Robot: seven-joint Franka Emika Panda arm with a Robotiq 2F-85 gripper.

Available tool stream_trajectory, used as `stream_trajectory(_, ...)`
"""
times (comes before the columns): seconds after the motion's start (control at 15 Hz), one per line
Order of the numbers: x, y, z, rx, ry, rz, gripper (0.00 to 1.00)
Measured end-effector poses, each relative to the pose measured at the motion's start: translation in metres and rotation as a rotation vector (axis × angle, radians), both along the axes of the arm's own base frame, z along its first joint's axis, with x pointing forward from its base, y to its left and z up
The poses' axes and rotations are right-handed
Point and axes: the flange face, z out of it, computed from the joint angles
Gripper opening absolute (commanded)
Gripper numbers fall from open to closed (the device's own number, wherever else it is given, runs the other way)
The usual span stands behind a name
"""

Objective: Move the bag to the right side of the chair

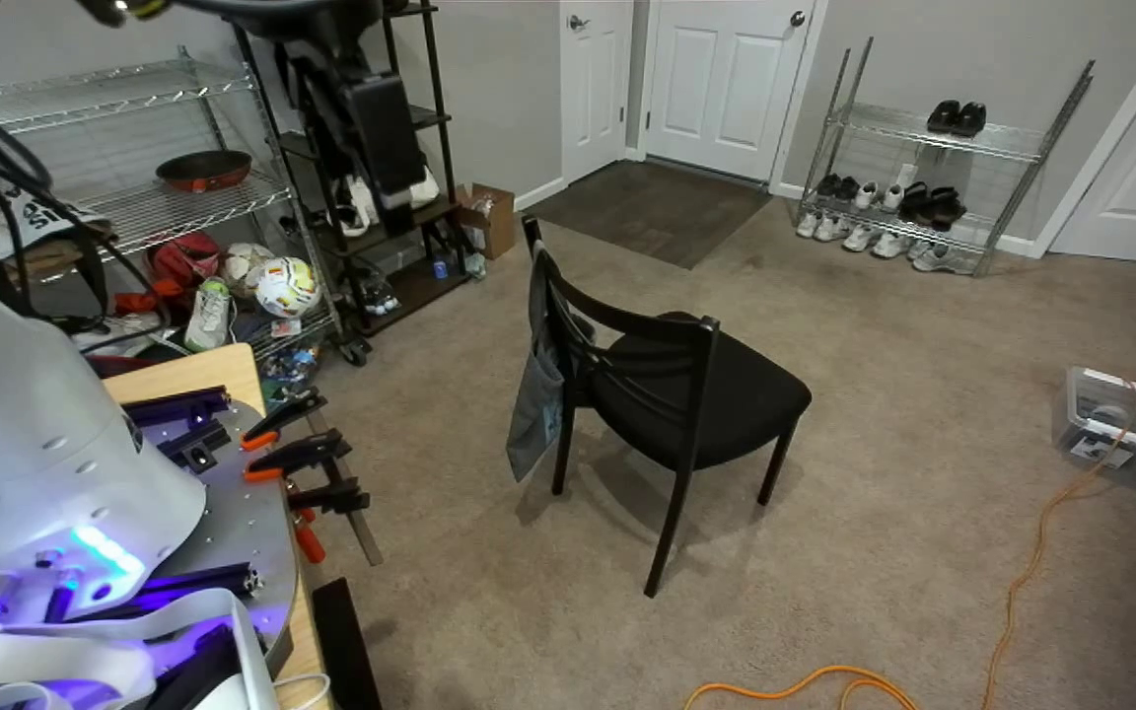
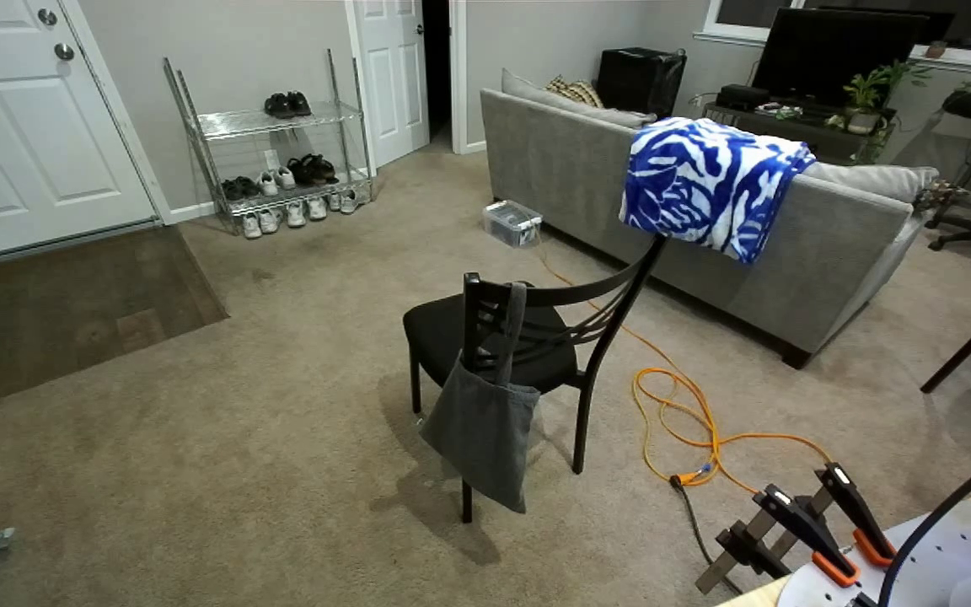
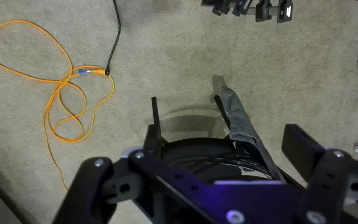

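Wrist view has the claw [image 3: 224, 141] spread wide, its two fingers [image 3: 301, 152] well apart and pinching nothing; past the gap, toward one o'clock, the bag [image 3: 236, 115] hangs limp below, not touched by either finger that I can see; in an exterior view the claw stands high, at ten o'clock from the chair [image 1: 697, 394]. Looking from behind it, I see the bag's handle [image 2: 512, 324] looped over the top rail [image 2: 570, 295], just beside the post [image 2: 470, 320] toward eleven o'clock, with the grey body drooping toward seven; the opposite post, between one and two, shows no strap. I'd judge the move not begun, then; grasping, lifting the loop free, carrying it across and letting go are all left, if "right side" means the right as seen from behind.

As for containers, the bag falls fairly flat, and I can't see into it; a clear plastic bin [image 1: 1115, 419], at three o'clock from the chair, has something greyish inside, too murky to name; a cardboard box [image 1: 499, 222], between ten and eleven, seems open at the top, its contents beyond making out.
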Motion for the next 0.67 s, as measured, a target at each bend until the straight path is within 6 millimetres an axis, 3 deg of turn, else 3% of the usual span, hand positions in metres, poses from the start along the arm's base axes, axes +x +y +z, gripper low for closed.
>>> stream_trajectory(0.13, 0.016, 0.02, -0.004, 0.025, -0.013, 0.043, 1.0)
stream_trajectory(0.33, 0.042, 0.067, -0.02, 0.042, 0.008, 0.152, 1.0)
stream_trajectory(0.67, 0.064, 0.135, -0.053, 0.015, 0.082, 0.32, 1.0)
